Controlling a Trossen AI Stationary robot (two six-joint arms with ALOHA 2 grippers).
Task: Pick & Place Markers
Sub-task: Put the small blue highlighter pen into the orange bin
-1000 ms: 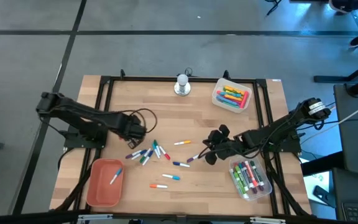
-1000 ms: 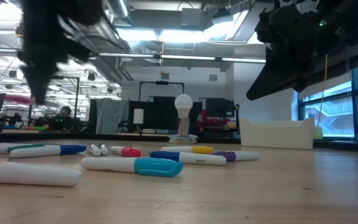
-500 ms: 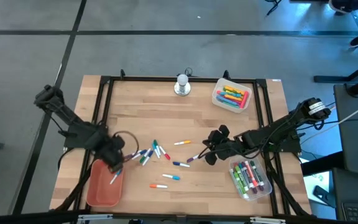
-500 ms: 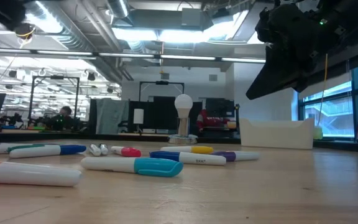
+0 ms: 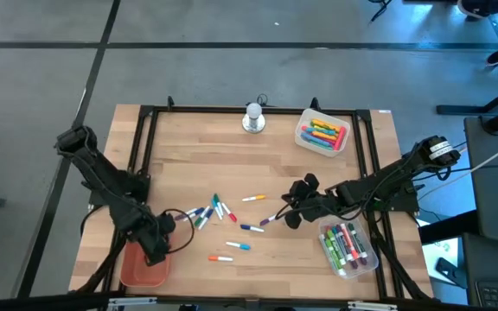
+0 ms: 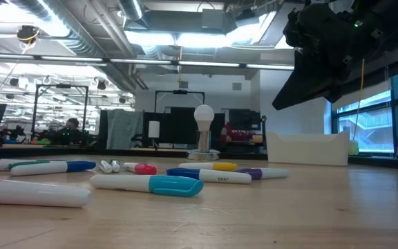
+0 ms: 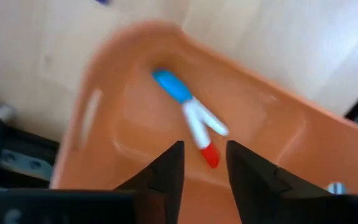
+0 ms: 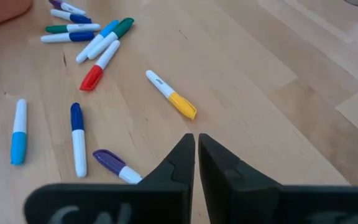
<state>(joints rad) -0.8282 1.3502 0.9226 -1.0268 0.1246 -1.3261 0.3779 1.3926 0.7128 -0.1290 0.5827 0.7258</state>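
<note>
On the wooden table, high view:
Left gripper: positioned over the near-left orange plastic tray; fingers hidden under the arm here.
Right gripper: hovering mid-table, just beside the loose markers.
Loose markers: short white-barrelled pens with coloured caps, scattered between the two grippers.
Far clear bin: at the far-right corner, filled with thick bright markers.
Near clear bin: at the near-right edge, filled with white-barrelled markers.
Silver-white round knob: at the far edge, centre.

At table height, low view:
Teal-capped white marker: lying flat, nearest the middle.
Orange-capped white marker: lying flat at the near left.
Row behind: green, blue, pink, yellow and purple caps, all flat on the wood.
Right arm: dark mass hanging above the table at upper right.
White bulb-shaped knob: upright at the far edge.

Over the tray, left wrist view:
Fingers: parted, a clear gap between them, grasping nothing.
Tray content: blue-capped marker and red-capped marker, lying on the tray floor, crossing each other.

Above the table, right wrist view:
Fingers: pressed together, clenched on nothing.
Yellow-capped marker: lying alone just ahead of the fingertips.
Purple-capped marker: beside the fingers.
Red, blue and light-blue capped markers: spread farther off, near a green-and-blue cluster.
</note>
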